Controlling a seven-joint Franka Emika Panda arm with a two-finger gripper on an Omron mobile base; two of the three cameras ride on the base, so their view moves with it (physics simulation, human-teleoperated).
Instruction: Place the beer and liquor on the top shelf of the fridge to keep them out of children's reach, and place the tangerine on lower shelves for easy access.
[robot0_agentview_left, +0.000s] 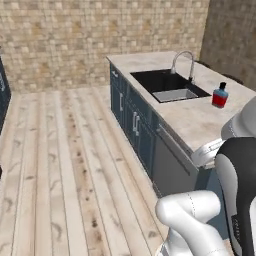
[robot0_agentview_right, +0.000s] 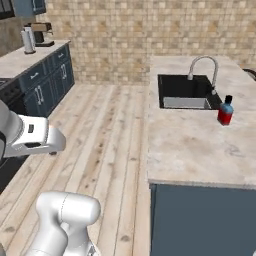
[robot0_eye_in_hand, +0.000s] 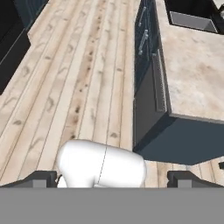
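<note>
The liquor (robot0_agentview_left: 219, 95) is a squat bottle with blue shoulders, a red body and a black cap. It stands upright on the pale stone counter (robot0_agentview_left: 195, 125), just right of the sink; the right base view shows the liquor (robot0_agentview_right: 225, 111) too. My gripper (robot0_eye_in_hand: 114, 180) is open and holds nothing. Its two dark fingertips (robot0_eye_in_hand: 41, 178) stand wide apart over the wooden floor, left of the counter's corner and well away from the bottle. The beer, the tangerine and the fridge are out of view.
A black sink (robot0_agentview_right: 185, 92) with a curved faucet (robot0_agentview_right: 202, 67) is set in the counter island (robot0_agentview_right: 200, 150). Dark blue cabinets (robot0_agentview_left: 135, 125) front it. A second counter (robot0_agentview_right: 20, 60) with a coffee machine (robot0_agentview_right: 40, 34) runs along the left. Wooden floor (robot0_agentview_left: 65, 165) lies between.
</note>
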